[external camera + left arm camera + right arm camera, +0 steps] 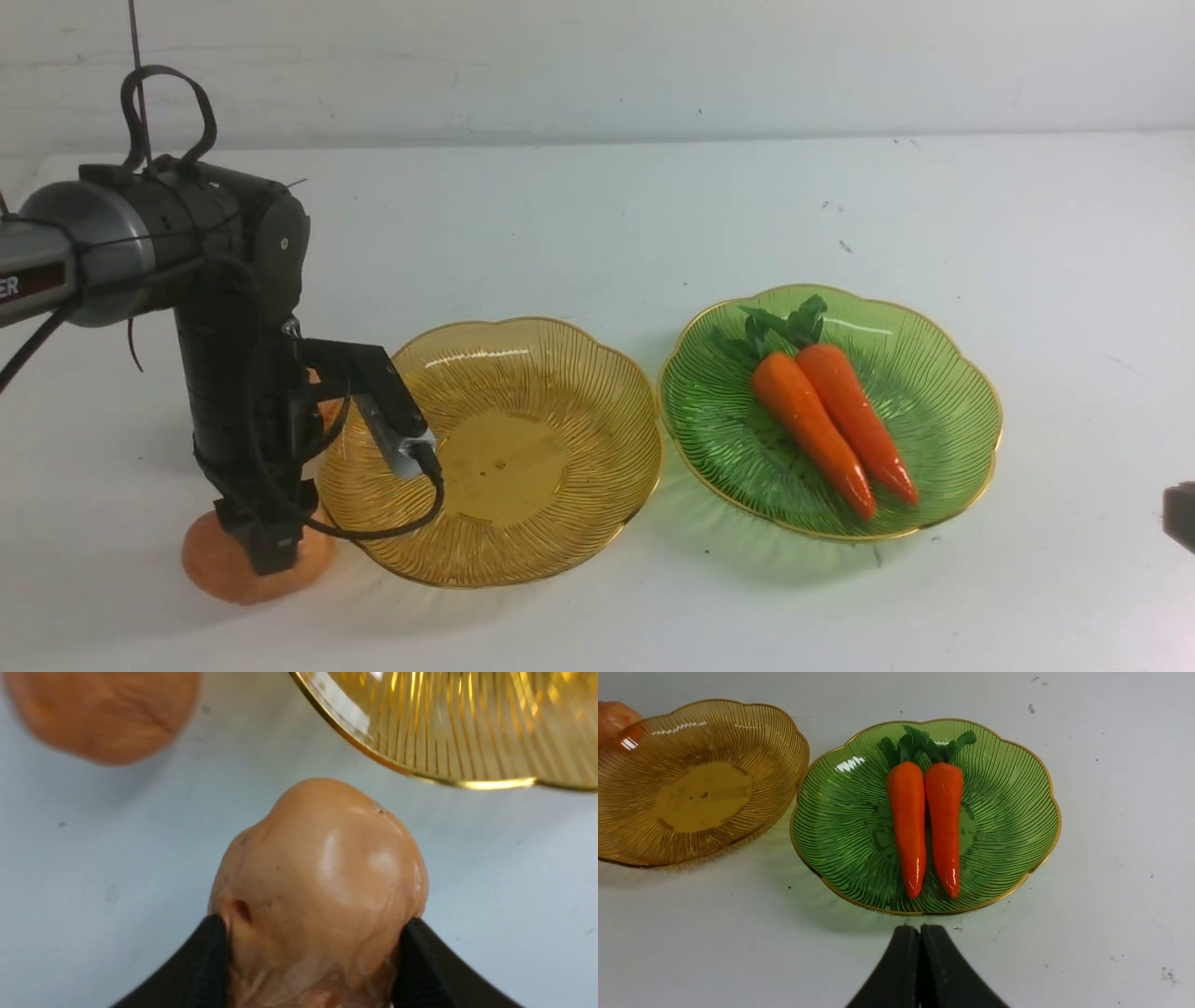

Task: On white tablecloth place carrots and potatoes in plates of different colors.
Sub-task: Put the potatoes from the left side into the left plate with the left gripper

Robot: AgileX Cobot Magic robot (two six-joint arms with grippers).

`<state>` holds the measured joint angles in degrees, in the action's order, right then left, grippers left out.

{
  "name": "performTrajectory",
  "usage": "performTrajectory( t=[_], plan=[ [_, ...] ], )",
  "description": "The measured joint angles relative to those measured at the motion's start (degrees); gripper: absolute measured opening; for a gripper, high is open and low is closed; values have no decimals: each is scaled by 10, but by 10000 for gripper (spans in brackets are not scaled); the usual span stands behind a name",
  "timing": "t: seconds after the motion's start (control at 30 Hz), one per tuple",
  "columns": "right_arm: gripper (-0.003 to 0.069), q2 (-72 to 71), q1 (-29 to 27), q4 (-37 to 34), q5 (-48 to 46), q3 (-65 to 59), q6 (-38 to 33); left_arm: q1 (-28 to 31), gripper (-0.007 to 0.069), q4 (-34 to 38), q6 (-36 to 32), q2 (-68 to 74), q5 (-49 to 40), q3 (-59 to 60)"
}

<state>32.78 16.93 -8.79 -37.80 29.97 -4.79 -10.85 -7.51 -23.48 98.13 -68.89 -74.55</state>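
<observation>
My left gripper (268, 553) is shut on a lumpy tan-orange potato (213, 567) that is a little above the white tablecloth (579, 233), just left of the amber plate (523, 523). The black fingers (205, 961) press both sides of this potato (322, 872). A second potato (103, 714) lies beyond it, mostly hidden behind the arm in the front view. The amber plate (700, 788) holds nothing. Two orange carrots (831, 420) lie side by side in the green plate (943, 392). My right gripper (920, 933) is shut and empty, over bare cloth near the green plate (1008, 812).
The left arm's wrist camera and cable (392, 420) hang over the amber plate's left rim. The two plates stand almost rim to rim. A pale wall (597, 56) bounds the far side. Only an edge of the right arm (1181, 515) shows in the front view.
</observation>
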Motion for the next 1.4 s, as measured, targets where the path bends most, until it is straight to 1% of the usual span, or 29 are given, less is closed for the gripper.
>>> performTrajectory(
  t=[0.13, 0.23, 0.37, 0.47, 0.57, 0.73, 0.9, 0.97, 1.1, 1.17, 1.2, 1.3, 1.33, 1.4],
  plan=[
    [-15, 0, 0, 0, 0, 0, 0, 0, 356, 39, 38, -38, -2, -30],
    [-15, 0, 0, 1, 2, 0, 0, 0, 356, 85, 50, -50, -7, -46],
    [-15, 0, 0, 1, 7, 0, 0, 0, 356, 164, 57, -42, -7, -49],
    [-15, 0, 0, 1, 7, 0, 0, -6, 356, 216, 60, -20, 24, -49],
    [-15, 0, 0, 1, 8, 0, 0, -36, 357, 252, 64, 26, 102, -49],
    [-15, 0, 0, 1, 8, 0, 0, -66, 366, 254, 64, 59, 165, -49],
    [-15, 0, 0, 1, 8, 0, 0, -77, 427, 254, 64, 79, 210, -49],
    [-15, 0, 0, 1, 8, 0, 0, -78, 461, 254, 64, 82, 221, -49],
    [-15, 0, 0, 1, 8, 0, 0, -78, 573, 252, 64, 84, 225, -49],
    [-15, 0, 0, 1, 8, 0, 0, -78, 640, 244, 64, 84, 217, -53],
    [-15, 0, 0, 1, 8, 0, 0, -78, 659, 240, 64, 84, 214, -56],
    [-15, 0, 0, 0, 8, 0, 0, -78, 671, 227, 65, 84, 196, -69],
    [-15, 0, 0, 0, 8, 0, 0, -78, 662, 214, 71, 83, 185, -79],
    [-15, 0, 0, 1, 8, 0, 0, -78, 602, 174, 88, 76, 151, -109]
  ],
)
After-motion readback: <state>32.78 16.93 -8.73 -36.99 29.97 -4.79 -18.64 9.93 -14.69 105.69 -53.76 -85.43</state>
